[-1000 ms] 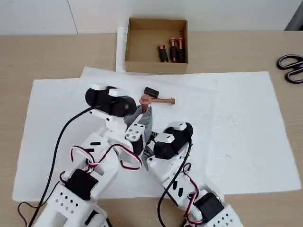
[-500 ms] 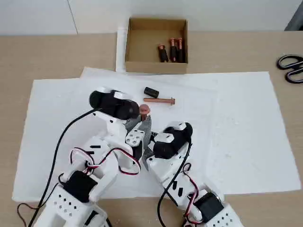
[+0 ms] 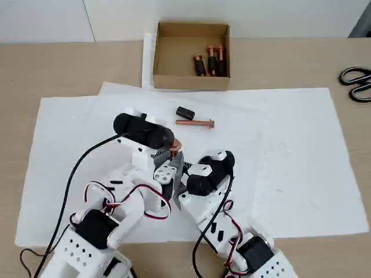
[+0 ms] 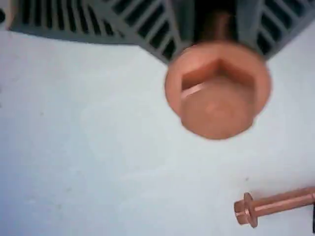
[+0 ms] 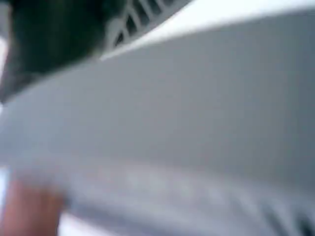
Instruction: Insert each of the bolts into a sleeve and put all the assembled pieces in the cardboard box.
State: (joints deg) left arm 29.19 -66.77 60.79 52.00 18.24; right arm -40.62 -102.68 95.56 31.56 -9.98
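The left gripper (image 3: 173, 154), clamped on a copper bolt (image 4: 217, 91) with its head turned back toward the wrist, hangs just short of the black sleeve (image 3: 185, 113), which lies beyond it toward the cardboard box (image 3: 191, 83), beside a second bolt (image 3: 195, 123) lying crosswise on the sheet (image 3: 290, 145).

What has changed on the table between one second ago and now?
The left gripper, shut on a bolt, drew back toward the arm bases, away from the loose bolt and the black sleeve. Those two did not move, nor did the cardboard box with its three assembled pieces.
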